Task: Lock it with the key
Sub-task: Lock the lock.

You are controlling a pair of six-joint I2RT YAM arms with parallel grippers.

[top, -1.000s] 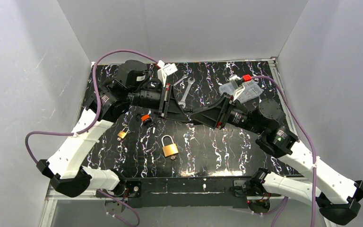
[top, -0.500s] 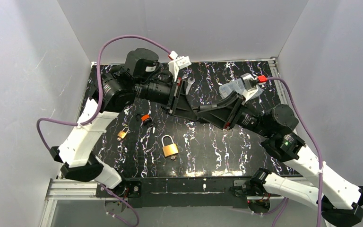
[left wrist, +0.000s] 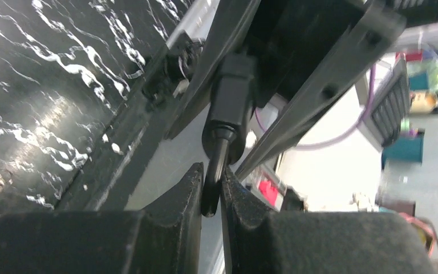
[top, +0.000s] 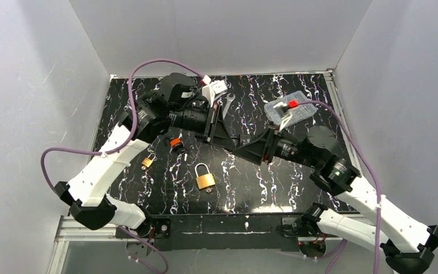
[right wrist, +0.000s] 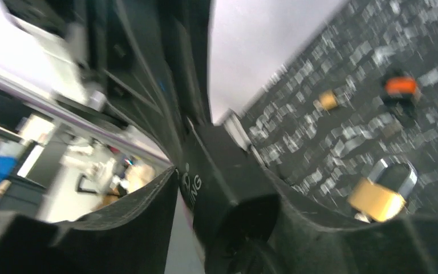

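My two grippers meet above the middle of the table. My left gripper (top: pixel 231 136) is shut on the thin black key (left wrist: pixel 211 191), pinched between its fingertips. The key's far end goes into a black lock body (left wrist: pixel 231 108). My right gripper (top: pixel 243 144) is shut on that black lock body (right wrist: pixel 222 188), which bears white lettering. Both are held in the air, clear of the table. The keyhole itself is hidden.
A brass padlock (top: pixel 205 178) lies on the black marbled table (top: pixel 296 177), below the grippers. A small brass padlock (top: pixel 147 162) and an orange-and-black item (top: pixel 175 142) lie left. Wrenches (top: pixel 224 106) and a clear plastic box (top: pixel 288 108) are at the back.
Both arms swung together, first up and to the right, then back down and left. Both grips stayed shut on the key and the lock body. The table objects have not moved.
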